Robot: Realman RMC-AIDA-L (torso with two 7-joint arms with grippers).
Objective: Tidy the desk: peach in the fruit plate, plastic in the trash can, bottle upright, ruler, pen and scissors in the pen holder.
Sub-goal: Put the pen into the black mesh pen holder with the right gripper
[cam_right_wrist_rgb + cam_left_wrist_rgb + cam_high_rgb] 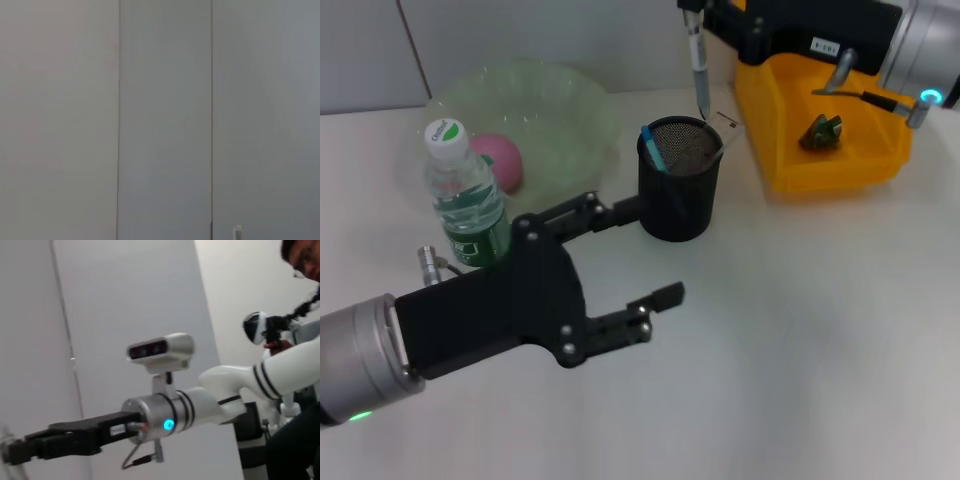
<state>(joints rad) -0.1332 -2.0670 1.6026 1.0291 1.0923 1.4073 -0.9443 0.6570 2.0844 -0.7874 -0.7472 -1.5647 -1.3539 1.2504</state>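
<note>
My right gripper [694, 8] reaches in from the upper right and is shut on a grey pen [698, 62]. The pen hangs upright with its tip just over the rim of the black mesh pen holder [678, 190]. A blue-handled item [651, 146] stands inside the holder and a pale strip [725, 124] leans at its rim. The pink peach [502, 160] lies in the green fruit plate [555, 100]. Beside the plate, the water bottle [467, 195] stands upright. Green plastic [820, 132] lies in the yellow trash can [770, 150]. My left gripper [655, 252] is open, raised and just left of the holder.
The left wrist view shows my right arm [210, 400], its wrist camera [160, 351] and a person [300, 270] at the side. The right wrist view shows only a wall. Bare white table [820, 330] lies in front of the holder.
</note>
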